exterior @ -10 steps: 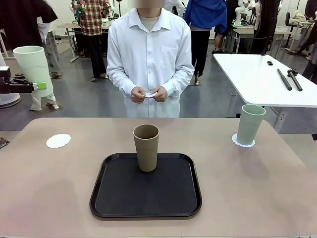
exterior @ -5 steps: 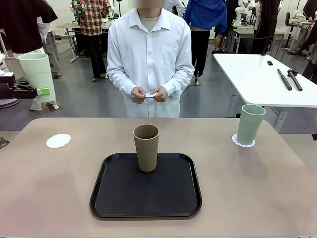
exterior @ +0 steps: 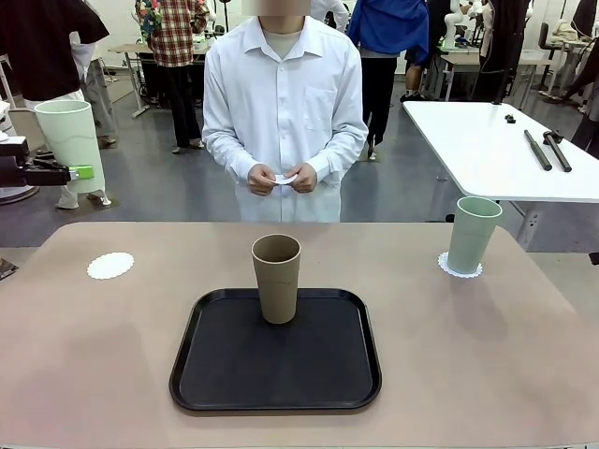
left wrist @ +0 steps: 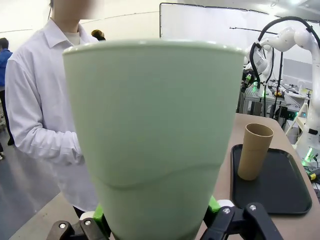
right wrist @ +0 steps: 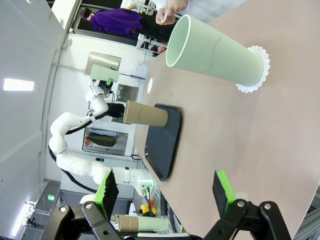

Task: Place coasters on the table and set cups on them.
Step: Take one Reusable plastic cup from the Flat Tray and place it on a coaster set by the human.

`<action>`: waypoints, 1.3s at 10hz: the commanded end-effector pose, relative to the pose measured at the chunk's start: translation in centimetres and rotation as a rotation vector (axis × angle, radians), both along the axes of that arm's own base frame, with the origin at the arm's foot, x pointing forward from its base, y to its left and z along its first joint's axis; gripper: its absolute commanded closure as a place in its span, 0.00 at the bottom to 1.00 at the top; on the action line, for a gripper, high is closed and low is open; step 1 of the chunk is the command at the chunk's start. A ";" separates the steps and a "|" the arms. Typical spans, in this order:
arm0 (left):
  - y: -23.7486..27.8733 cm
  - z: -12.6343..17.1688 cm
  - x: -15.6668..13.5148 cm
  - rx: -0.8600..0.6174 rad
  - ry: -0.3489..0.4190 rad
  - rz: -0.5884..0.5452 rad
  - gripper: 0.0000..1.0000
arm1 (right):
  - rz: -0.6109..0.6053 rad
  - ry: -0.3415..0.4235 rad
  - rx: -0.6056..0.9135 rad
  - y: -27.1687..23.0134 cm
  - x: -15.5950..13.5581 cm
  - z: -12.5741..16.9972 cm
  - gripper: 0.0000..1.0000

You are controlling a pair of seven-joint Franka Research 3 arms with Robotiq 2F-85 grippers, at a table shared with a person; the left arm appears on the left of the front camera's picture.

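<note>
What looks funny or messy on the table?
Nothing is spilled or broken. The brown cup stands on the black tray, not on a doily. One coaster at left lies bare, while the left gripper holds a mint cup in the air.

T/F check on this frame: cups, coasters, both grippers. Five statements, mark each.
1. The left gripper is shut on the held green cup, off the table at its left. True.
2. The brown cup stands on a coaster. False: it stands on the black tray, with no coaster under it.
3. The standing green cup sits on the right coaster. True.
4. The right gripper grips a cup. False: its jaws are open and empty, apart from the green cup ahead of it.
5. The left coaster has a cup on it. False: it lies bare on the table.
</note>
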State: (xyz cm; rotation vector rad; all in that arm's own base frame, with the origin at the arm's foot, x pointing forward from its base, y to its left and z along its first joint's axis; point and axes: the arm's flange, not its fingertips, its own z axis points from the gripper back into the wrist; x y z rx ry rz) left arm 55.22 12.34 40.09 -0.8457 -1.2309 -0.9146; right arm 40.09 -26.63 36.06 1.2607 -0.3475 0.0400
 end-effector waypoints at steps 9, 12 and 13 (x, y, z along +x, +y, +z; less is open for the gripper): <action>2.7 -11.8 2.4 -0.085 0.015 -0.296 0.18 | -0.002 0.014 0.000 0.1 0.1 0.2 0.00; 1.9 -14.9 2.5 -0.092 0.014 -0.315 0.18 | -0.002 0.014 0.000 0.1 0.1 0.2 0.00; 1.7 -15.7 2.4 -0.086 0.020 -0.313 0.18 | -0.002 0.014 0.000 0.1 0.1 0.2 0.00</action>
